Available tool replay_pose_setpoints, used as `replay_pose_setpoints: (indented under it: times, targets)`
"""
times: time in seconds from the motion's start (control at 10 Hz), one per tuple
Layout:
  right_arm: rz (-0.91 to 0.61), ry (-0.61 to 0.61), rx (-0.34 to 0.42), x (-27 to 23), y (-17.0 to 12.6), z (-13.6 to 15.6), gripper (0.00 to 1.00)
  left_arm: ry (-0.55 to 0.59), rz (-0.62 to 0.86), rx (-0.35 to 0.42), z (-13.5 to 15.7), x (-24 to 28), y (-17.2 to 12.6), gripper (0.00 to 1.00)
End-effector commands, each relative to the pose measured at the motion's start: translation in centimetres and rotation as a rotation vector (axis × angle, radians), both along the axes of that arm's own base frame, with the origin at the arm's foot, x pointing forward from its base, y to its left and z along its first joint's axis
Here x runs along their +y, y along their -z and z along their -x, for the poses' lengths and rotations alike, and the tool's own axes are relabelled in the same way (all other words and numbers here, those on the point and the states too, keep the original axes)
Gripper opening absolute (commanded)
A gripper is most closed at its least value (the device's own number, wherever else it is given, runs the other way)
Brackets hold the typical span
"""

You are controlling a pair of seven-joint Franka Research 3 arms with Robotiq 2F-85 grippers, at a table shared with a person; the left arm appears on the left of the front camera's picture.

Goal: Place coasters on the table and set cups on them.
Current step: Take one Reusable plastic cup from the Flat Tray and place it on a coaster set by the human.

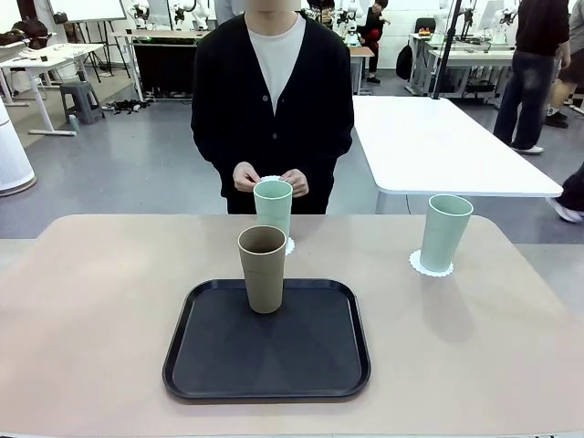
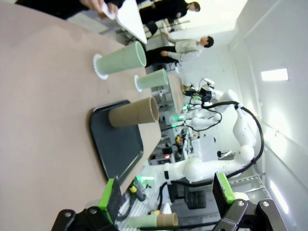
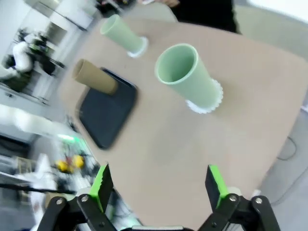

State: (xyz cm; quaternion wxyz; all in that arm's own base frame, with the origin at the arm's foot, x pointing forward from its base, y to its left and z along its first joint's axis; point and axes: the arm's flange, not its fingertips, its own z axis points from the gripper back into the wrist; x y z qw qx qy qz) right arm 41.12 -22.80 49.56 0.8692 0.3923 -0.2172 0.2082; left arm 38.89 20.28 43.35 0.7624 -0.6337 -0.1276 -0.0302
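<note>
Green-padded left gripper (image 2: 167,192) nearest, on the robot's side of the table (image 1: 91,310): claw released, jaws spread wide, nothing between them. Right gripper (image 3: 159,185) likewise released, fingers well apart over the beige top, nothing held. Next out, black tray (image 1: 274,365) with rounded corners, lying flat on the table at mid-width. Tan-brown cup (image 1: 263,269) upright on the far half of the tray, mouth up, base directly on the tray floor. Just beyond the tray's far edge, first mint-green cup (image 1: 273,208) upright on a white scalloped coaster (image 1: 289,245); coaster flat on the table, largely hidden behind the tan-brown cup in the front view, a sliver of lace edge showing at the robot's right of the base. Farther toward the robot's right, second mint-green cup (image 1: 444,233) upright on a second coaster (image 1: 431,266), lace edge visible around the base, well apart from the tray. At the far side, person (image 1: 274,100) in a dark cardigan, standing. Person's hands (image 1: 295,182) together at waist level, pinching a third coaster (image 1: 271,179) between the fingers, held off the table behind the rim of the first mint-green cup. Farthest back, white-topped table (image 1: 438,137), beyond the second mint-green cup.
</note>
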Motion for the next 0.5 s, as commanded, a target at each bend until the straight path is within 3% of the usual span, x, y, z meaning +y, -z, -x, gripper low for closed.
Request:
replay_pose_setpoints:
  times: [0.0,0.1,0.4]
  targets:
    - [-0.376,0.095,0.125,-4.2,1.3,-1.9,1.0,-0.011,0.003,-0.01,0.1,0.0,-0.1,1.0]
    - [-0.452,0.077,0.161,-5.7,2.3,-1.0,1.0,-0.011,0.003,-0.01,0.1,0.0,-0.1,1.0]
    - [-0.421,0.048,0.294,-8.0,5.9,-0.3,1.0,-0.011,0.003,-0.01,0.1,0.0,-0.1,1.0]
